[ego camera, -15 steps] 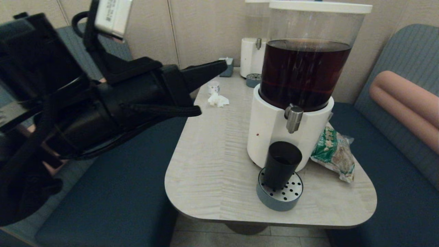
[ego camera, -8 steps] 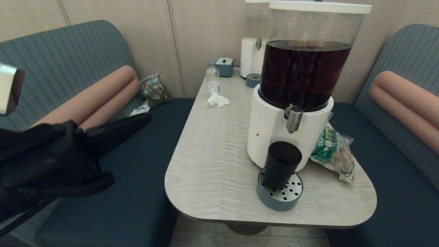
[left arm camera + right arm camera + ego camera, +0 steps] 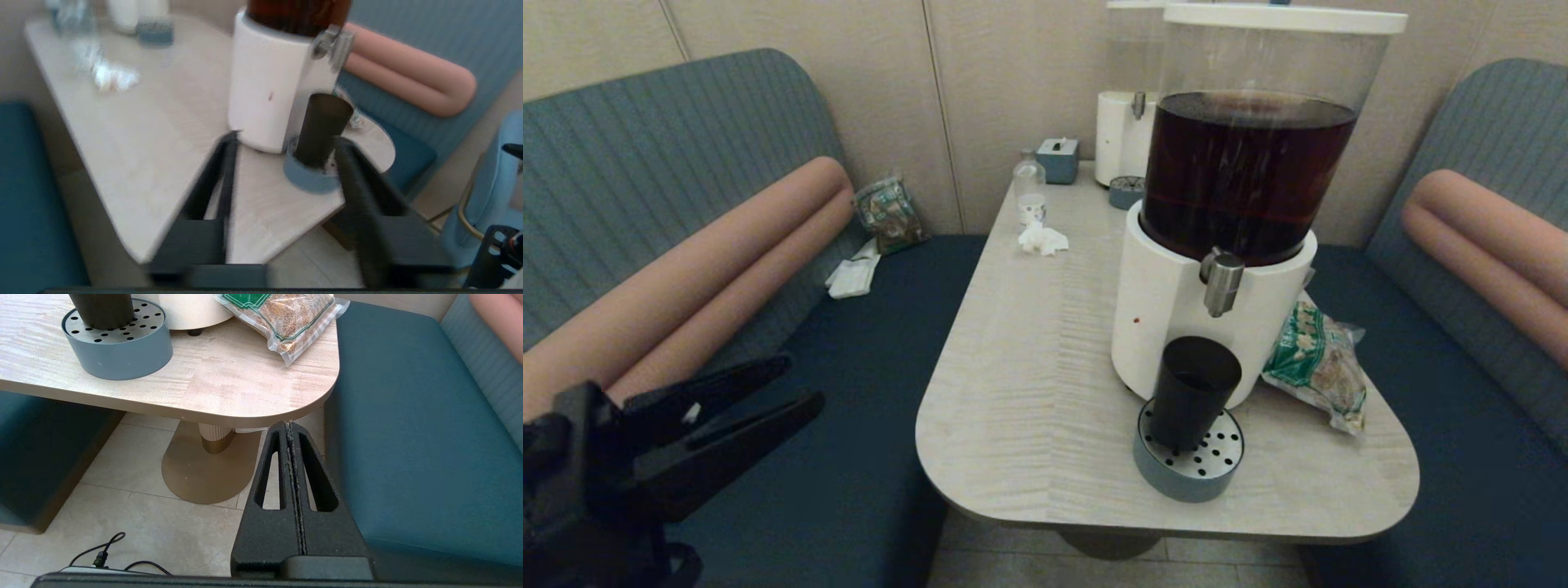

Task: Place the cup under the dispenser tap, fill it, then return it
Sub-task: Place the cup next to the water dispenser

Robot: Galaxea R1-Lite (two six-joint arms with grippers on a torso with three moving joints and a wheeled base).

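Note:
The dark cup (image 3: pixel 1194 392) stands upright on the round blue-grey drip tray (image 3: pixel 1168 480), right below the brushed-steel dispenser tap (image 3: pixel 1223 282) of the white-based dispenser (image 3: pixel 1164 314) with dark brown drink. My left gripper (image 3: pixel 805 378) is open and empty, low at the left over the bench seat, well away from the table. From the left wrist view, the cup (image 3: pixel 320 128) and tap (image 3: pixel 335 41) lie ahead of the left gripper (image 3: pixel 286 141), whose fingers are spread wide. My right gripper (image 3: pixel 289 424) is shut and empty, parked below the table's near edge.
A green snack bag (image 3: pixel 1319 363) lies right of the dispenser. At the table's far end are a crumpled tissue (image 3: pixel 1042 238), a small clear bottle (image 3: pixel 1029 189), a tissue box (image 3: pixel 1058 158) and a second white dispenser (image 3: pixel 1123 135). Blue benches with pink bolsters (image 3: pixel 711 269) flank the table (image 3: pixel 1021 392).
My left arm dropped from high in front of the head camera to low at the left over the bench, its gripper staying open. The cup stayed on the drip tray.

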